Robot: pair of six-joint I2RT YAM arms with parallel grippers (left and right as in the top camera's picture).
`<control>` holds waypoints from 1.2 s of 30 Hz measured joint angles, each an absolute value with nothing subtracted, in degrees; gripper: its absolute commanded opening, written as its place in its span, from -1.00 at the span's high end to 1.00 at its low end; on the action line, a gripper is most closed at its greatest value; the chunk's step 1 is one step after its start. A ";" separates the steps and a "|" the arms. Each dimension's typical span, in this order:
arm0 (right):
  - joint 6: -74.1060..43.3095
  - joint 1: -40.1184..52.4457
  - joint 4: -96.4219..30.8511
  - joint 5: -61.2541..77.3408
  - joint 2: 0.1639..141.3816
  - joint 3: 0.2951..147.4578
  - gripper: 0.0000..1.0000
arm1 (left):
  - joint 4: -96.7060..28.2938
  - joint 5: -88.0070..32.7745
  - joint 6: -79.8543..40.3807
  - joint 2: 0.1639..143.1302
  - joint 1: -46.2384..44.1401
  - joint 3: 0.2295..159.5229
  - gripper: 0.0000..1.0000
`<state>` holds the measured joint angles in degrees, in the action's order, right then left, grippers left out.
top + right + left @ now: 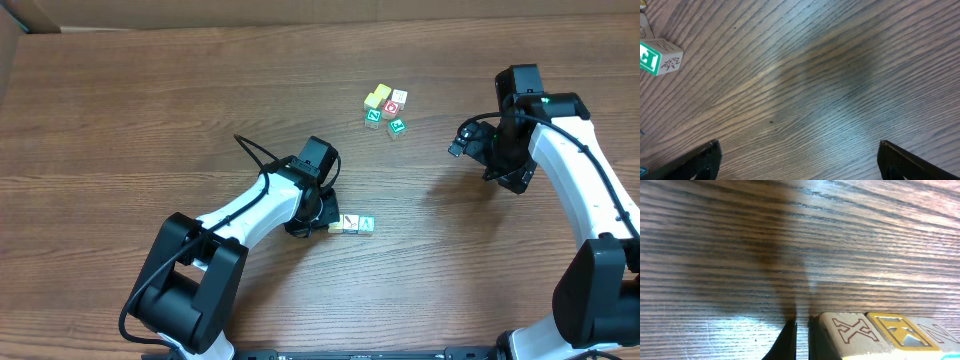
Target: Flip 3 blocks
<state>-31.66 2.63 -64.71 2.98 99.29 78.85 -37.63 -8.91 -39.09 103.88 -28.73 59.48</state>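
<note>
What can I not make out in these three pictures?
- Overhead: the marks on the small wooden cubes in the far cluster are too small to read.
- Left wrist: the row's third pale wooden cube is cut off by the right edge.
- Right wrist: the green-and-white wooden cube has its letter cut by the left edge.

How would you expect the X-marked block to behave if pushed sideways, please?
The X-marked block looks like rigid wood, so it probably won't deform. Being a flat-faced cube, it should slide or tip, not roll. It touches the yellow-framed block, so a push likely shifts both.
</note>
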 measured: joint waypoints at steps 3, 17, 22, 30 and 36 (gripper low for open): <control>-31.66 2.61 -64.69 3.01 99.29 78.87 -1.00 | -37.58 -9.02 -39.07 103.88 -28.73 59.48 0.91; -31.66 2.61 -64.75 3.01 99.29 78.87 -1.00 | -43.92 -8.12 -31.97 103.88 -26.26 62.83 0.76; -31.66 2.63 -64.75 3.01 99.29 78.87 -1.00 | -52.42 -2.66 -25.87 103.61 -23.44 74.91 -0.19; -31.66 2.61 -64.71 3.01 99.29 78.85 -1.00 | -51.33 4.03 -11.81 102.30 -20.23 81.19 -0.59; -31.66 2.61 -64.69 3.01 99.29 78.85 -1.00 | -44.97 5.34 -5.74 103.96 -20.14 80.27 -0.01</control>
<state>-31.66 2.61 -64.69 3.01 99.29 78.85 -44.97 5.34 -5.74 103.96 -20.14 80.27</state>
